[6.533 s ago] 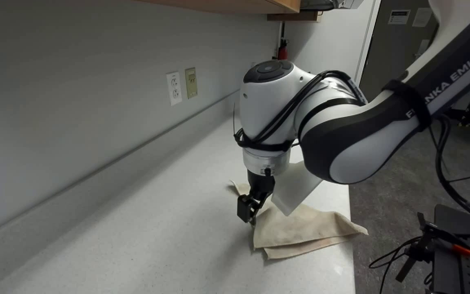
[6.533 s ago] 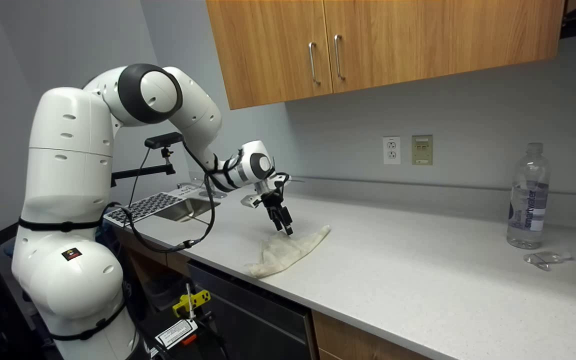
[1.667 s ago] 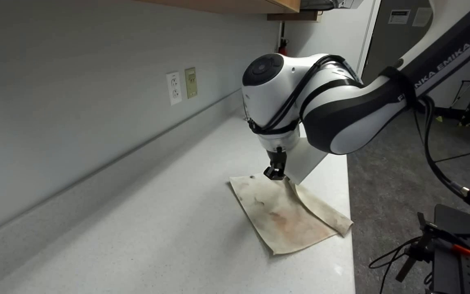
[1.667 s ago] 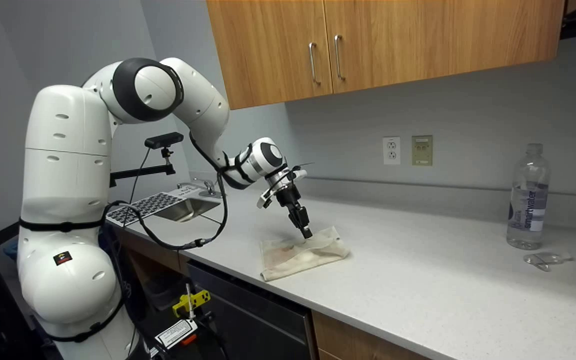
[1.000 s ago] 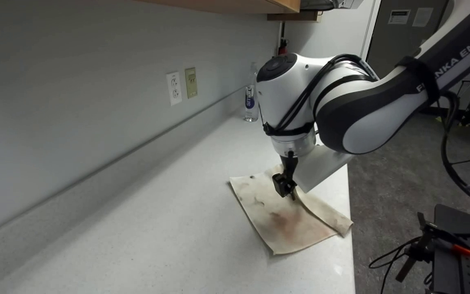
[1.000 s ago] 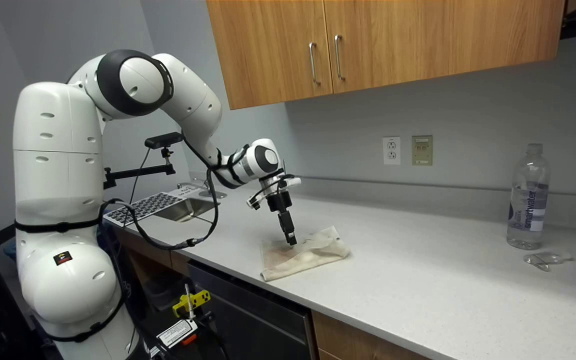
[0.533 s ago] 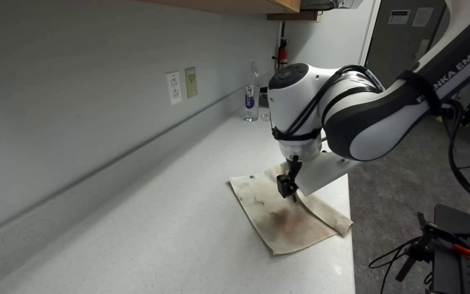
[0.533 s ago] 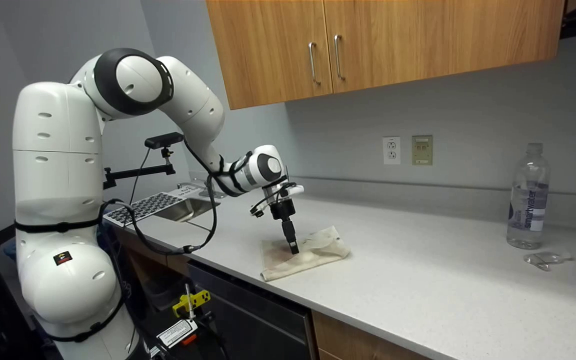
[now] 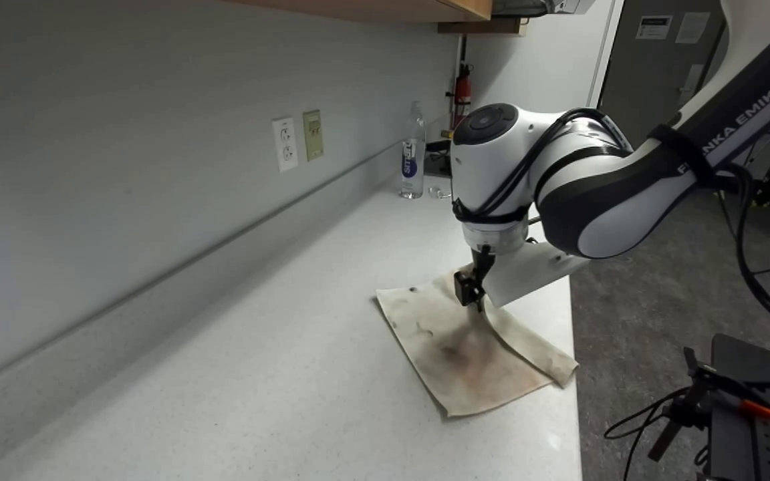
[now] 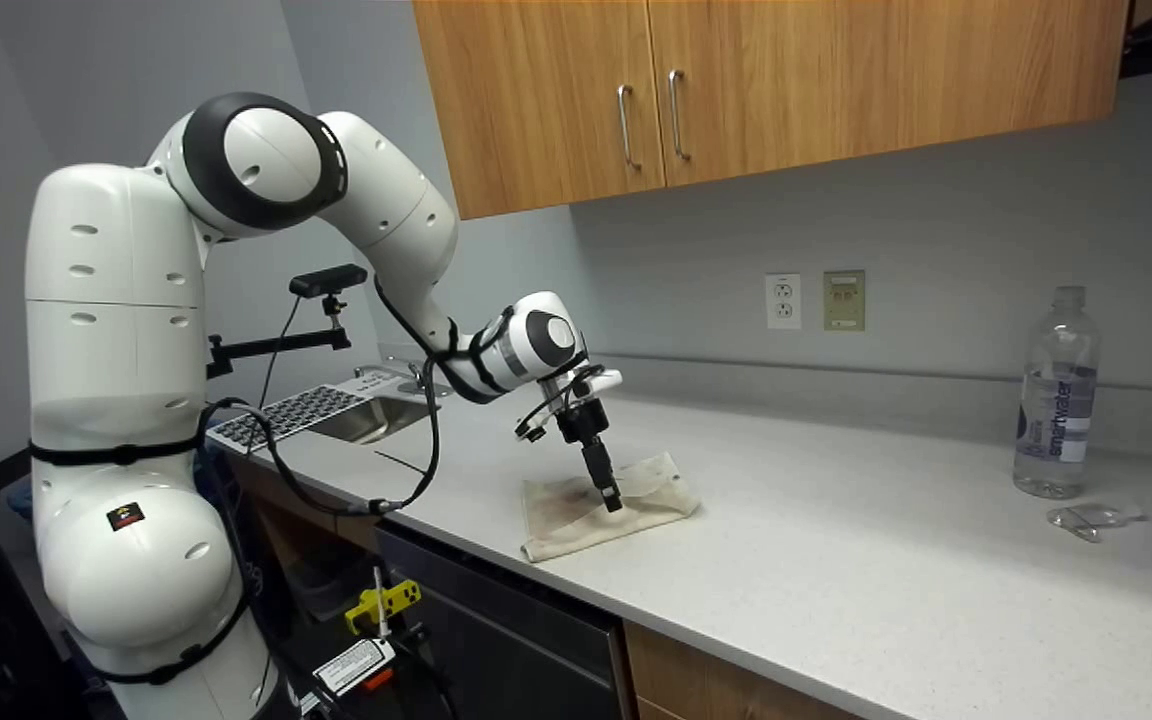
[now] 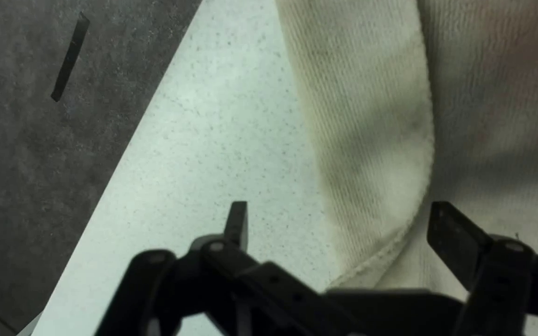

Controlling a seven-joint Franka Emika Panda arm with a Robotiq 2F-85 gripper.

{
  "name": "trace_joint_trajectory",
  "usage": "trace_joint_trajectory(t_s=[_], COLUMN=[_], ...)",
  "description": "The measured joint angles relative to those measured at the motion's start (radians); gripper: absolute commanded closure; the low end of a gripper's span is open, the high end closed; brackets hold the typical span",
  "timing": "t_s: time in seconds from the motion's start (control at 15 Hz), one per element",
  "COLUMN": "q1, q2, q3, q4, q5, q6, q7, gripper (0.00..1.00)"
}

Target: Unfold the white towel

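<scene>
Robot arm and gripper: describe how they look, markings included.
The arm is white and rounded, with dark joint covers. Black straps ring it and black cables run along it. Pale lettering ending in EMIKA sits on a dark panel; elsewhere is a small dark sticker with red and yellow. The gripper is black, with blocky jaws.

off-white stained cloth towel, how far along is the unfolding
Done: most of the off-white stained cloth towel lies spread on the pale speckled countertop. Under way: the open black two-fingered pincer straddles the towel's long narrow flap in the wrist view, not gripping it. Left: that flap, folded inward, likely needs turning out.
</scene>
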Motion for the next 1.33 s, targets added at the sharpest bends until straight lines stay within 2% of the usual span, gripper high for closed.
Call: trace_joint_trajectory(t_s=[0.07, 0.6, 0.67, 0.73, 0.87, 1.33], q1=[0.000, -0.004, -0.003, -0.003, -0.003, -0.005], q2=[0.000, 0.000, 0.000, 0.000, 0.000, 0.000], q3=[-0.005, -0.012, -0.012, -0.012, -0.012, -0.012], q4=[0.000, -0.019, -0.020, -0.021, -0.021, -0.028], q5=[-0.007, -0.016, -0.016, -0.016, -0.016, -0.005], q6=[0.005, 0.017, 0.017, 0.017, 0.018, 0.057], q7=[0.004, 0.014, 0.014, 0.014, 0.014, 0.025], gripper=[0.31, 0.93, 0.83, 0.57, 0.55, 0.03])
